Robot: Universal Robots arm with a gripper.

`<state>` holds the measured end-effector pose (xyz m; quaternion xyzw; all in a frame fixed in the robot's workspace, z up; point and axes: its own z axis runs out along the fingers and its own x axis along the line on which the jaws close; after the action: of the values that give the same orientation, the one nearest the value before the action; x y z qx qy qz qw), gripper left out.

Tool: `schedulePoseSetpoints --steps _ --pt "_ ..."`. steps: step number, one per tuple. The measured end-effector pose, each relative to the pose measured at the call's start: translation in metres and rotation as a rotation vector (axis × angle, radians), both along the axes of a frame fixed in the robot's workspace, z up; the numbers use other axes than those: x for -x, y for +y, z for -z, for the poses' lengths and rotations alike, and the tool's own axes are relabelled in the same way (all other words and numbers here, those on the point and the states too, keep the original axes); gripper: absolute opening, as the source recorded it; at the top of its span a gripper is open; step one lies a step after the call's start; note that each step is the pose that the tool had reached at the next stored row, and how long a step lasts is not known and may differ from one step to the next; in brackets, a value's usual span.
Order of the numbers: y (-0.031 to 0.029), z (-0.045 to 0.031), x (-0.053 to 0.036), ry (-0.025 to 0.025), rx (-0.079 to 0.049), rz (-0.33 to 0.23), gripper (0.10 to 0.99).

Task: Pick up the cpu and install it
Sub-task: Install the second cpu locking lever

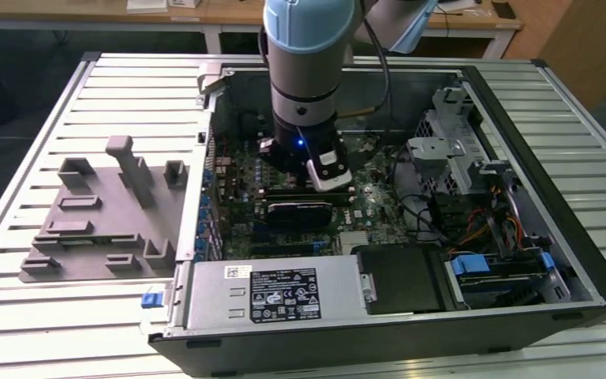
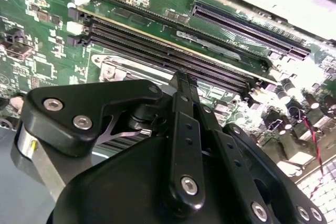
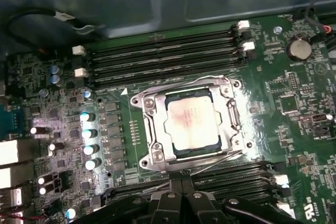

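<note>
Cpu (image 3: 191, 123) sits in its socket (image 3: 152, 153), just beyond the empty, closed tool (image 3: 181, 183).

Arm points straight down, pincer (image 3: 181, 187) fingers pressed together, empty
</note>
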<state>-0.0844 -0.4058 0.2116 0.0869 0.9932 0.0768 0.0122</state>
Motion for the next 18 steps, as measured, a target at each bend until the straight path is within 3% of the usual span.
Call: schedulePoseSetpoints --steps 8,10,13,18 --pt "-0.0092 0.0015 0.0055 -0.0003 -0.015 -0.016 0.106" --pt "-0.0096 0.0025 0.0070 -0.0002 -0.025 -0.021 0.106" --pt "-0.0096 0.0037 0.0081 -0.0004 -0.057 -0.029 0.106" --pt "-0.0100 0.0058 0.0104 -0.0003 -0.066 -0.038 0.106"
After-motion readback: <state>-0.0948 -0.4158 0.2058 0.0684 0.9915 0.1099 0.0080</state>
